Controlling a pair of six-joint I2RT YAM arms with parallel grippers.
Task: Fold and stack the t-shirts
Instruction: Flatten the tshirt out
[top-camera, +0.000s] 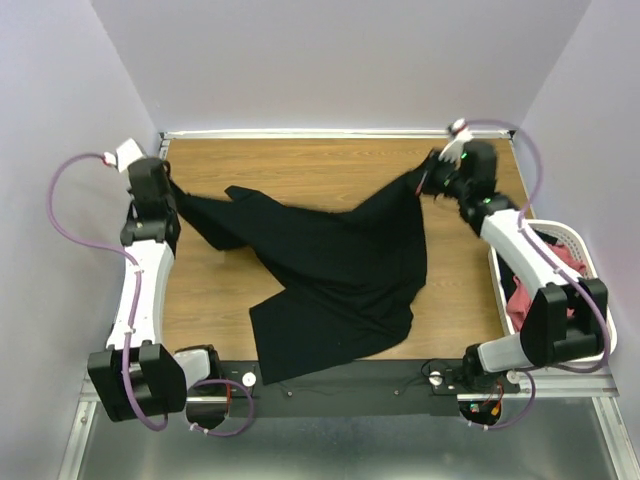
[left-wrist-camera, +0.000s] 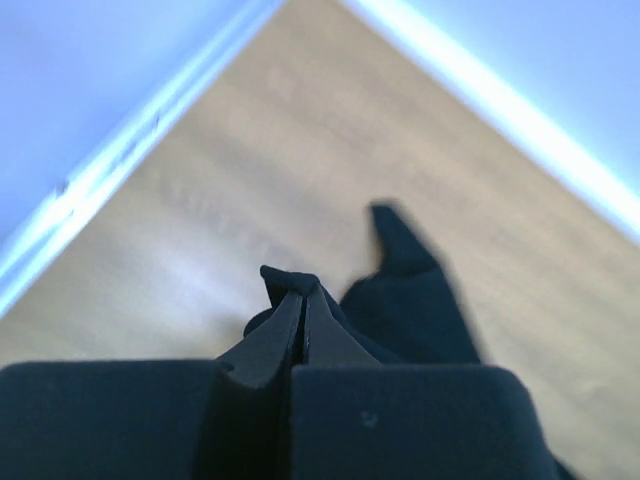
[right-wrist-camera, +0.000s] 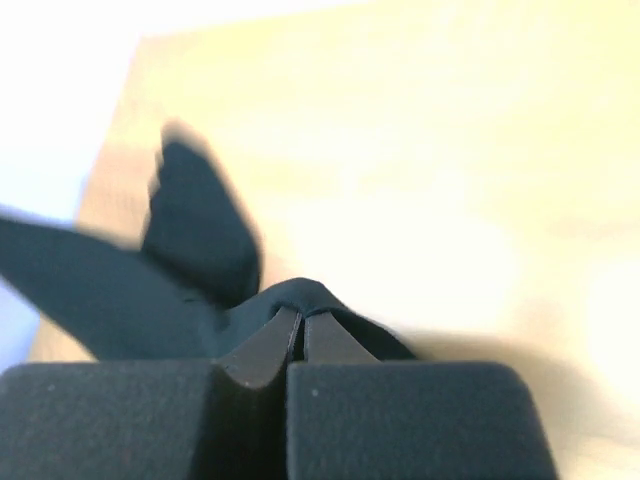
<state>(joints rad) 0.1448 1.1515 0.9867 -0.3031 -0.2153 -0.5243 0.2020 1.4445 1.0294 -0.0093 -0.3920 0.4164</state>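
The black t-shirt is stretched across the wooden table, lifted at two corners and sagging to the table near the front edge. My left gripper is shut on its left corner at the far left; the pinched black cloth shows in the left wrist view around the gripper. My right gripper is shut on the right corner at the far right; the cloth bunches over the gripper. Salmon-red t-shirts lie in the basket.
A white mesh basket stands at the table's right edge, under my right arm. Grey walls close in the table at the back and both sides. A black rail runs along the near edge.
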